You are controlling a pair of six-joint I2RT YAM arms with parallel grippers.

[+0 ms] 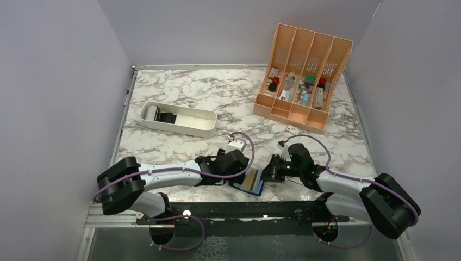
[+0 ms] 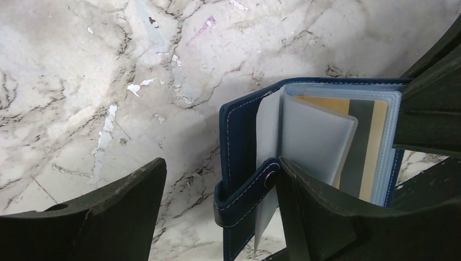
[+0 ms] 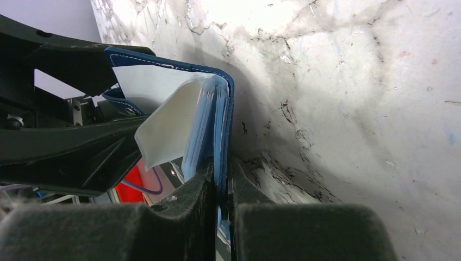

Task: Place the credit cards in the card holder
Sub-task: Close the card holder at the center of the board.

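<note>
Navy leather is pinched between the right gripper's [image 3: 222, 175] two black fingers [image 3: 179, 217]: the jaws are clamped on the edge of the card holder's [image 3: 224, 119] cover, holding that cover up on edge against the marble. Pale clear sleeves [image 3: 168, 125] fan out from the spine beside the grip.

Left gripper [image 2: 220, 163] is spread wide and grasps nothing. One finger [image 2: 119, 201] sits over bare marble. The other lies on the near edge of the sleeves, right beside the snap tab [image 2: 244, 193].

Left wrist view: holder is open, sleeves loose, and a tan/gold credit card [image 2: 376, 147] with a grey stripe sits inside one clear pocket at the back. No other card can be made out.

Top view: card holder [image 1: 252, 182] lies at the near edge of the marble table [image 1: 217, 92], between the two grippers, left gripper [image 1: 243, 167] on its left, right gripper [image 1: 268, 174] on its right. White oblong tray [image 1: 179, 126] sits well apart toward the back left. Orange slotted organizer [image 1: 304, 60] stands at the back right with small bottles in the slots behind its front bins.
</note>
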